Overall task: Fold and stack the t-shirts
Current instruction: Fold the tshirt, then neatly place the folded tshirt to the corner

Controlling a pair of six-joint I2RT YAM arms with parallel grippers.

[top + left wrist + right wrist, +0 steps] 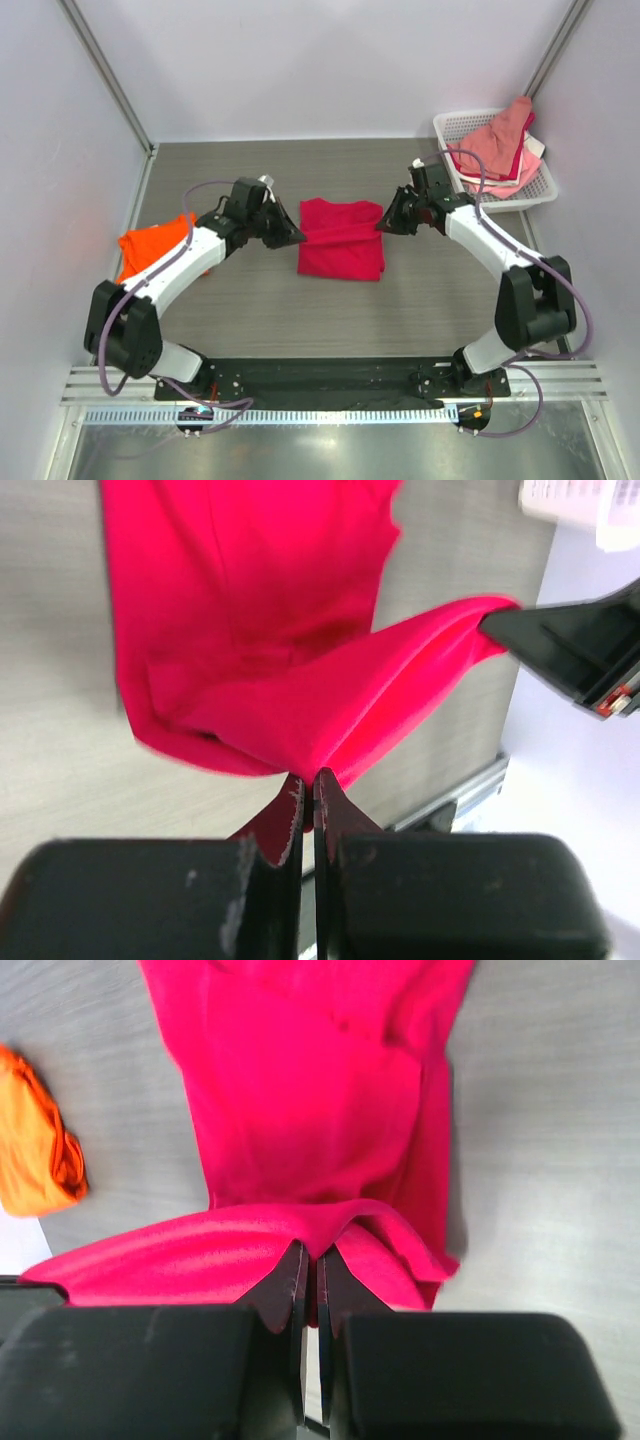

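The crimson-red t-shirt (340,240) lies partly folded in the middle of the table. My left gripper (297,236) is shut on its left edge; in the left wrist view the red cloth (280,660) runs out from between the closed fingertips (292,805). My right gripper (383,225) is shut on the shirt's right far edge, and the right wrist view shows the red cloth (300,1110) pinched at my fingertips (296,1265). The edge is stretched between both grippers. The orange t-shirt (155,245) lies folded at the left, also in the right wrist view (35,1145).
A white lattice basket (540,185) at the back right holds pink and red cloths (500,140). White walls stand on three sides. The arm bases sit on a black plate (320,378) at the near edge.
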